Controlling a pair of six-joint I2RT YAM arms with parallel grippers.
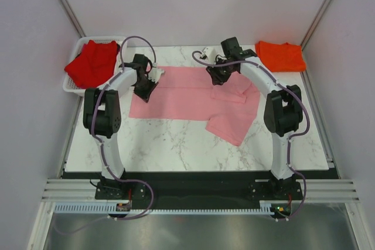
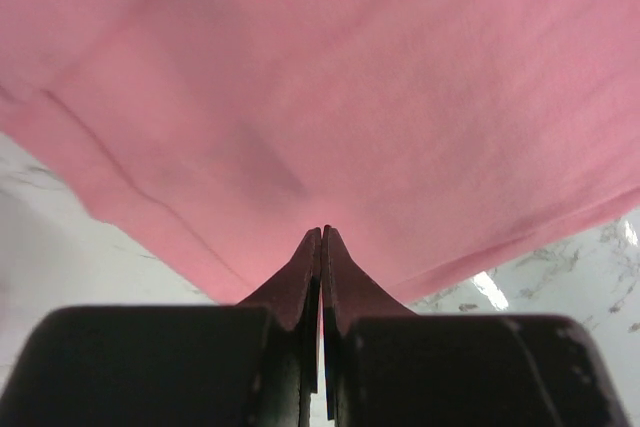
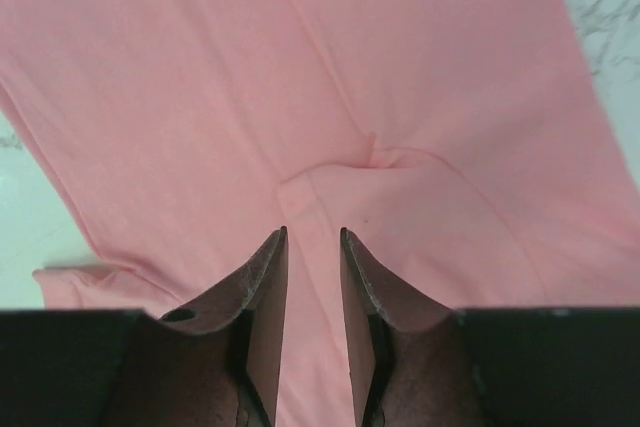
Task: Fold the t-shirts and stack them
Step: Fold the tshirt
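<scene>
At far-left corner, basket [image 1: 72, 89] holds red shirt [image 1: 91, 62], prob. bunched.

I see the pink shirt [image 1: 187, 100] spread mostly flat on the surface [image 1: 176, 144], my left hand [image 1: 145, 92] shut and empty above it and a sleeve fold just below my right hand [image 1: 218, 79]. The orange shirt [image 1: 281, 55] lies rumpled right of the right hand. The red shirt [image 1: 91, 62] is heaped left of the left hand.

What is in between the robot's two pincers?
The pink t-shirt lies spread out between the left pincer and the right pincer. The top view shows this best.
</scene>
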